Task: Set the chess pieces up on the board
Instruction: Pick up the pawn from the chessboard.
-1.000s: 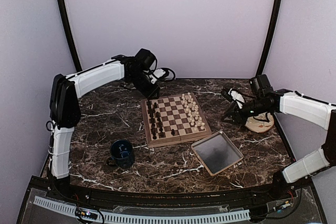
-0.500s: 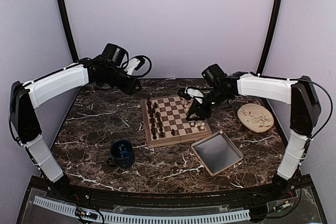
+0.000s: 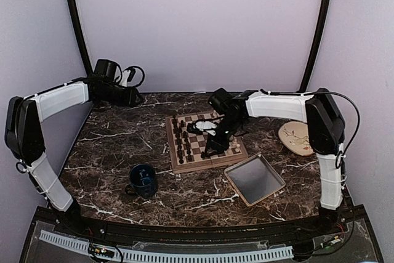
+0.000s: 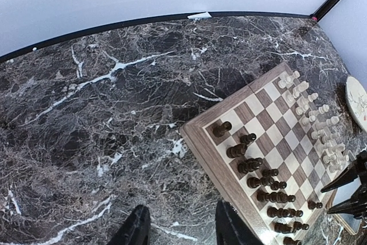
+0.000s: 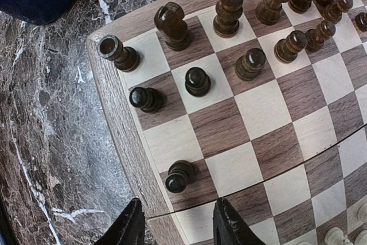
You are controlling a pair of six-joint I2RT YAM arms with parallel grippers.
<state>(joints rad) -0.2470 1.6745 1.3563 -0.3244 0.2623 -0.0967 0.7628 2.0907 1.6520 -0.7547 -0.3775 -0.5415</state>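
Chess pieces stood on the board, dark at 9 o'clock, white at 3. Your right hand hovered over its 6 o'clock edge, fingers parted, empty. Your left hand hung likewise at 10 o'clock.

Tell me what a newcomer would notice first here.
The chessboard mid-table, dark pieces ranked along its left side and cream pieces along its right. The right gripper hangs open and empty over it, just short of a lone dark pawn standing apart from its rows. The left gripper hovers open at the far left, off the board.
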